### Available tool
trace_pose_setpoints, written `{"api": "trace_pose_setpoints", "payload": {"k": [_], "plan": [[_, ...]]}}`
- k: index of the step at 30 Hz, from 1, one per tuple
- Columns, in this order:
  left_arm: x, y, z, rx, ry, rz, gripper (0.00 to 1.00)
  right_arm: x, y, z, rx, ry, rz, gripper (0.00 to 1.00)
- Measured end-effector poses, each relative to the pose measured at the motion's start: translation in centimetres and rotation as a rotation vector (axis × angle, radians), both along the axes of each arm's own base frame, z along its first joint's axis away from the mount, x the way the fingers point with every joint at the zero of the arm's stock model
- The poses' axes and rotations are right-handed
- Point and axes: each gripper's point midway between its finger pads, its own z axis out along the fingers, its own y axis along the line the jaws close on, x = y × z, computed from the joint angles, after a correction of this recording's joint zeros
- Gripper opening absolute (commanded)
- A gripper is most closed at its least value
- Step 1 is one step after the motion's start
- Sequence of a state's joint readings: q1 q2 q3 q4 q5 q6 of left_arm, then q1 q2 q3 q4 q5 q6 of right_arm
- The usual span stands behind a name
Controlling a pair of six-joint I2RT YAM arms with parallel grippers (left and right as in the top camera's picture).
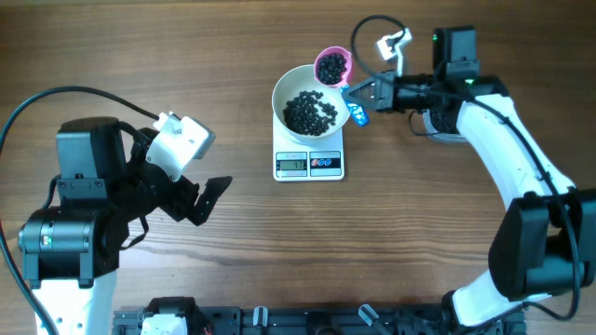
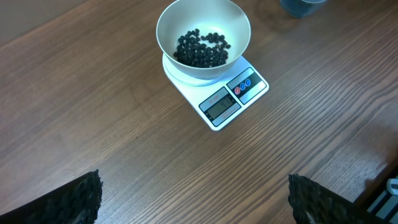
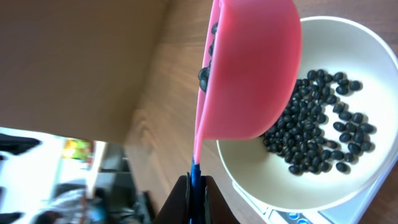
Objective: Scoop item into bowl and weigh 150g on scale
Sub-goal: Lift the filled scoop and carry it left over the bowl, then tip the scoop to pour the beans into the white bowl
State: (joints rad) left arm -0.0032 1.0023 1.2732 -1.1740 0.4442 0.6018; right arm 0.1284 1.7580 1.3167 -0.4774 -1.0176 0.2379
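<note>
Pellets (image 1: 310,112) lie in bowl (image 1: 283,93) beside pink scoop (image 1: 332,66) gripped by right hand (image 1: 359,93).

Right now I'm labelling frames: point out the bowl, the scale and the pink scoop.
bowl (image 2: 205,15), left wrist view, bare inner wall.
scale (image 2: 221,104), left wrist view, grey display.
pink scoop (image 3: 249,68), right wrist view, underside of its cup.

Overhead looks straight down on the desk (image 1: 233,46). Left wrist sees the bowl (image 2: 205,15) from afar, right wrist from close up (all three share it).
</note>
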Motion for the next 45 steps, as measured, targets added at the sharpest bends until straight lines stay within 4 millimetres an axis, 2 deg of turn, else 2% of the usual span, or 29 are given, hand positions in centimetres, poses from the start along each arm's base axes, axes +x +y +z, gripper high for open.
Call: {"api": "trace_pose_setpoints", "payload": {"k": [4, 18, 27, 33, 45], "plan": [[0.0, 0.0, 0.0, 0.000, 0.000, 0.000, 1.00, 0.0, 1.0, -0.4, -0.114, -0.080, -0.010, 0.04], [0.0, 0.0, 0.0, 0.000, 0.000, 0.000, 1.00, -0.7, 3.7, -4.6, -0.515, -0.198, -0.051, 0.04], [0.0, 0.0, 0.0, 0.000, 0.000, 0.000, 1.00, -0.7, 3.2, -4.9, -0.721, -0.315, -0.069, 0.04], [0.0, 0.0, 0.0, 0.000, 0.000, 0.000, 1.00, -0.8, 2.2, -5.5, -0.850, -0.367, -0.055, 0.04], [0.0, 0.0, 0.0, 0.000, 0.000, 0.000, 1.00, -0.4, 0.8, -5.6, -0.984, -0.446, -0.023, 0.04]]}}
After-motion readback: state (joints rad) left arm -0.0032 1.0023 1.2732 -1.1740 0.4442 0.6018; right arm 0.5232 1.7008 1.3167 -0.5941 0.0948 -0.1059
